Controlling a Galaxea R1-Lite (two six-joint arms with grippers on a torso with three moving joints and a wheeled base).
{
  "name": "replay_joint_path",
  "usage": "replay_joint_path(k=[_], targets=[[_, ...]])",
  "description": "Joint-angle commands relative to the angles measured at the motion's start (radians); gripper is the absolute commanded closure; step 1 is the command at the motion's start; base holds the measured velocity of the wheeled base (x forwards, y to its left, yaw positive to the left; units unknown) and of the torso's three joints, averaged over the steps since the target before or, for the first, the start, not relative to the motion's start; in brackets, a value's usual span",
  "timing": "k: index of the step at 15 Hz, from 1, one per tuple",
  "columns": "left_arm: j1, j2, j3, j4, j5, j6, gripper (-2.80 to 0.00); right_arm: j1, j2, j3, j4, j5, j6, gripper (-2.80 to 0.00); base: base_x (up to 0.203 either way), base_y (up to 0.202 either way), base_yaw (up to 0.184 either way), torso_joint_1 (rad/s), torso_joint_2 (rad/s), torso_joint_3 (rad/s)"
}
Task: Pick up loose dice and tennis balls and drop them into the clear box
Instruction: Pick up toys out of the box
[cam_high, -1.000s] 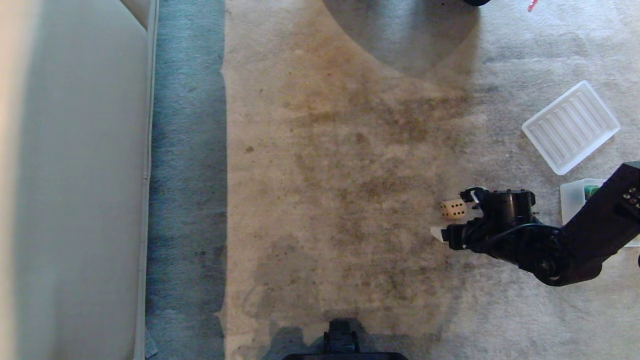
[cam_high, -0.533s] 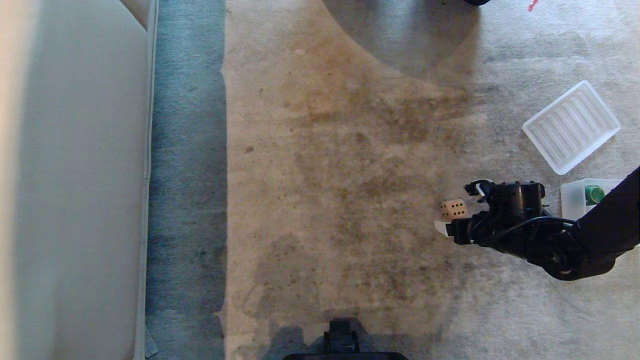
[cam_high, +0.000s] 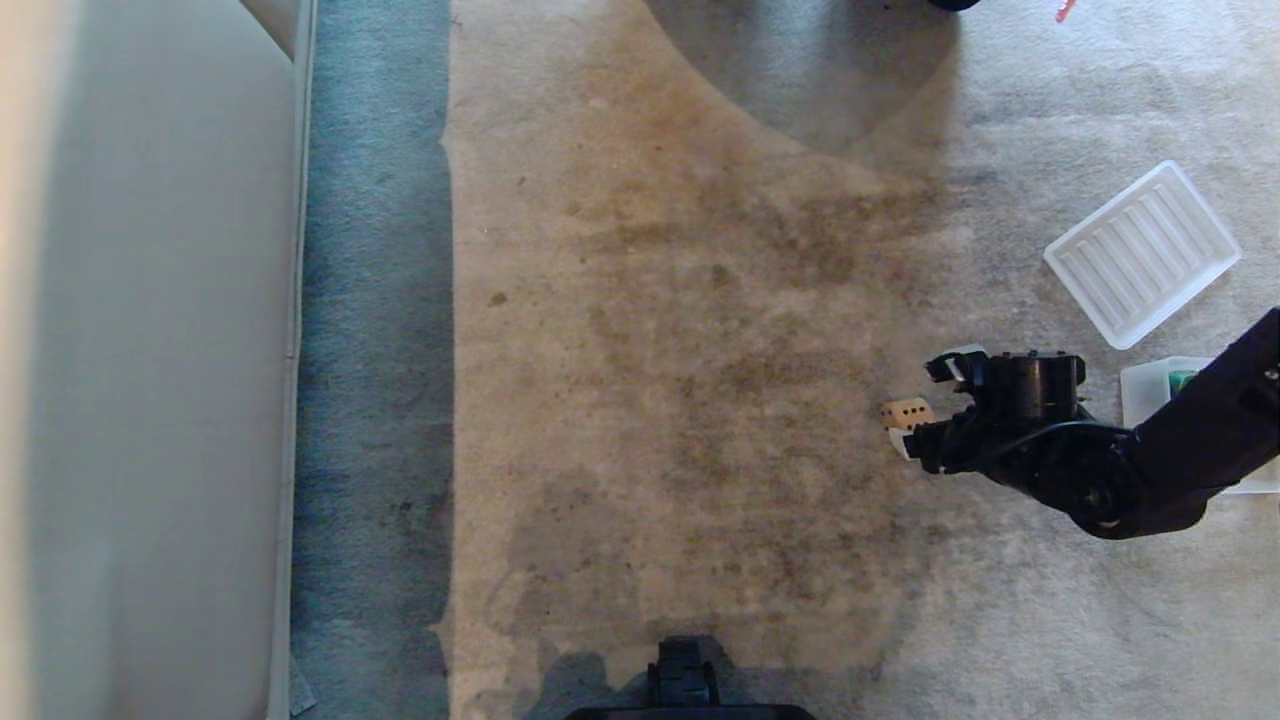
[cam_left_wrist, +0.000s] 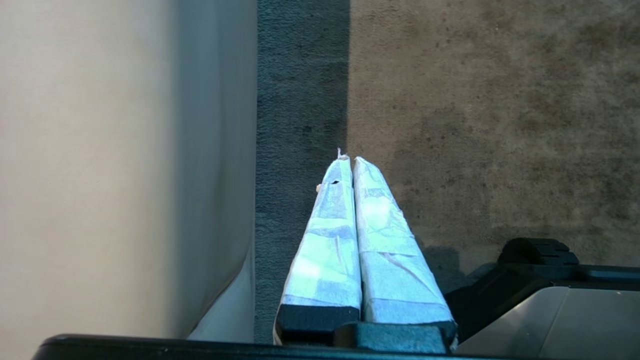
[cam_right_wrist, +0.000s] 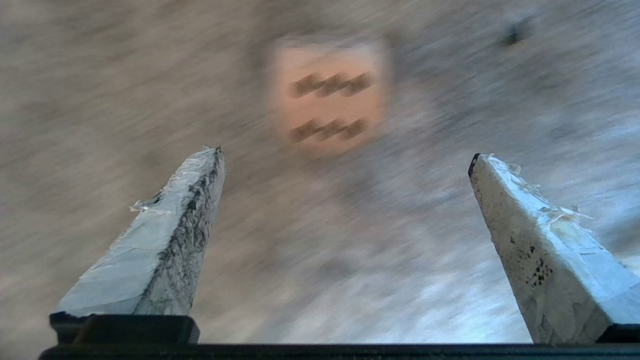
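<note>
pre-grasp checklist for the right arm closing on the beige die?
1. Right gripper open wide: ok, nothing between the fingers.
2. Beige wood-coloured die with dark pips lined up with the gap: ok, it sits ahead of the fingertips, roughly centred in the wrist view.
3. Fingers on either side of the die: not ok, it lies beyond the tips on the stained grey carpet.
4. Clear translucent plastic box within reach: cannot tell, the right arm mostly hides it.
5. Flat ribbed translucent lid clear of the box: ok, it lies apart on the carpet.
6. Left gripper out of the way: ok, shut, over bare carpet.
</note>
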Motion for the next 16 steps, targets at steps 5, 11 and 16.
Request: replay_joint_path(k=[5, 11, 16], targets=[[0.000, 0.000, 0.002, 0.000, 0.001, -0.001, 0.00, -0.027, 0.162, -0.072, -0.042, 0.046, -0.026, -2.80, 0.000, 0.000, 0.000, 0.000, 0.00, 0.000], [0.000, 0.000, 0.002, 0.000, 0.001, -0.001, 0.00, -0.027, 0.162, -0.072, -0.042, 0.046, -0.026, -2.80, 0.000, 0.000, 0.000, 0.000, 0.00, 0.000], [0.000, 0.000, 0.001, 0.000, 0.001, -0.001, 0.00, -0.026, 0.163, -0.073, -0.043, 0.047, -0.026, -2.80, 0.000, 0.000, 0.000, 0.000, 0.00, 0.000]])
